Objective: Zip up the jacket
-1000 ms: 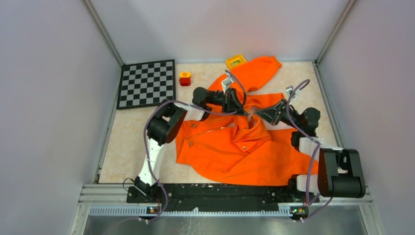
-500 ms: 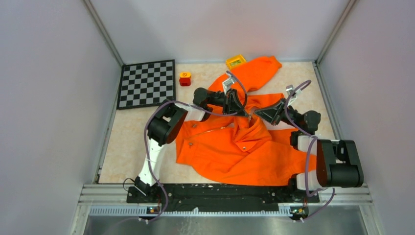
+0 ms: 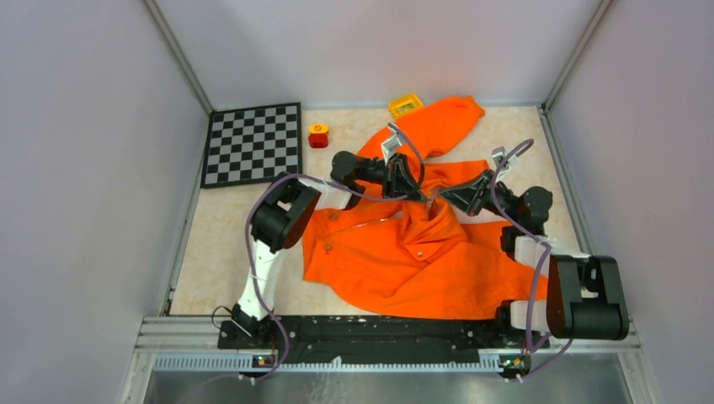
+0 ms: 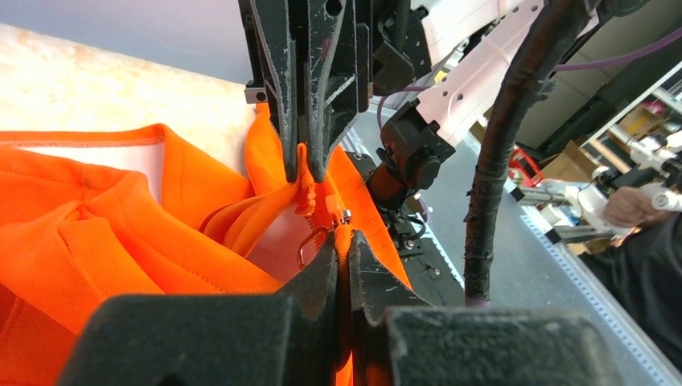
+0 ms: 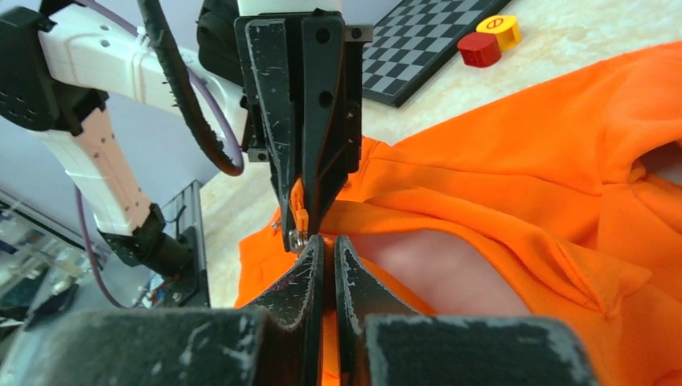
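Note:
The orange jacket [image 3: 404, 261] lies crumpled across the middle of the table, one sleeve reaching to the back. My left gripper [image 3: 423, 191] and right gripper [image 3: 439, 199] meet tip to tip over its front and hold a fold raised. In the left wrist view my left gripper [image 4: 344, 241] is shut on an orange zipper edge of the jacket [image 4: 96, 241], just below the silver slider [image 4: 343, 215]. The right gripper [image 4: 304, 170] pinches the fabric opposite. In the right wrist view my right gripper [image 5: 326, 241] is shut on an orange edge of the jacket [image 5: 523, 161]. The left gripper [image 5: 301, 211] faces it.
A checkerboard [image 3: 254, 143] lies at the back left. A red and yellow block [image 3: 318, 135] sits beside it. A yellow item [image 3: 406, 104] is by the back wall, next to the sleeve. Grey walls enclose the table on three sides.
Both grippers stay shut on the jacket, nearly in place. The right arm's near links shifted toward the back of the table, then returned.

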{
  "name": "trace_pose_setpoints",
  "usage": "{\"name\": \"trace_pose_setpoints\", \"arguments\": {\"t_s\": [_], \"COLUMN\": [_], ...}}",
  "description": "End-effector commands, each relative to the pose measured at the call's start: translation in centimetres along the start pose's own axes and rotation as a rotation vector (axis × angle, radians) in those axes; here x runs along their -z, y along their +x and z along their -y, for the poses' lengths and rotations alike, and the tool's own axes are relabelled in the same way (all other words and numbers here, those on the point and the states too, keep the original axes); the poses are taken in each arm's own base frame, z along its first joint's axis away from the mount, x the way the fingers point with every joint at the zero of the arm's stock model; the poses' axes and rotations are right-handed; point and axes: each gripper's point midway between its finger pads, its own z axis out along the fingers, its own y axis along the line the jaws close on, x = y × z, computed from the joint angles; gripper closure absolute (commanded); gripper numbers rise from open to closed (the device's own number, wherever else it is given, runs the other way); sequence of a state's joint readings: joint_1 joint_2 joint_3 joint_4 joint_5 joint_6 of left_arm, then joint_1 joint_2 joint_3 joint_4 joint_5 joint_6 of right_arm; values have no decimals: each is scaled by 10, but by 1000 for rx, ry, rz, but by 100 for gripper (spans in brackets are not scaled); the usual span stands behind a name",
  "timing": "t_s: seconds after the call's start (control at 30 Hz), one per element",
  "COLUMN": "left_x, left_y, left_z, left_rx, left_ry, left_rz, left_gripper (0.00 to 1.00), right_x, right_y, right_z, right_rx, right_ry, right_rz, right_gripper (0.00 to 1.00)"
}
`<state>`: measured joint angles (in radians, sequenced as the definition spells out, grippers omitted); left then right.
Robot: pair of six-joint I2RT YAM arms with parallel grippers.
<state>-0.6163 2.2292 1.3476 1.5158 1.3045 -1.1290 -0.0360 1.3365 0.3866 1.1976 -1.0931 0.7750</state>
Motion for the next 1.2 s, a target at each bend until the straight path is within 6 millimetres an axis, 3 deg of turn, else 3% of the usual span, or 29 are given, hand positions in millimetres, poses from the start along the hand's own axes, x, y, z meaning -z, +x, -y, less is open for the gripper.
{"name": "trace_pose_setpoints", "arguments": {"t_s": [0.0, 0.23, 0.3, 0.37, 0.43, 0.57, 0.77, 0.9, 1.03, 1.17], "left_x": [-6, -8, -14, -23, -27, -22, -18, -14, -16, -18], "left_y": [-36, -43, -46, -47, -36, -25, -27, -30, -35, -49], "left_z": [45, 50, 43, 23, 7, 4, 10, 11, 16, 29], "left_rx": [-365, -471, -525, -644, -653, -620, -678, -700, -707, -759], "left_ry": [66, 43, -12, -147, -240, -236, -250, -281, -280, -272], "left_rz": [15, -17, -47, -118, -225, -280, -344, -368, -339, -280], "left_gripper": [100, 100, 100, 100, 100, 100, 100, 100, 100, 100], "right_x": [1, 0, 0, -1, -1, -5, -2, -2, -6, -6], "right_y": [-11, -11, -13, -13, -14, -9, -4, 2, 13, 6], "right_z": [-5, -17, -14, -8, -6, -10, -27, -62, -66, -69], "right_rx": [151, 151, 152, 147, 160, 178, 190, 178, 146, 161], "right_ry": [1, -69, -53, -19, 4, -16, -107, -253, -283, -265], "right_rz": [10, 33, 38, 31, 20, -1, 15, 10, -18, 1], "right_gripper": [100, 100, 100, 100, 100, 100, 100, 100, 100, 100]}}
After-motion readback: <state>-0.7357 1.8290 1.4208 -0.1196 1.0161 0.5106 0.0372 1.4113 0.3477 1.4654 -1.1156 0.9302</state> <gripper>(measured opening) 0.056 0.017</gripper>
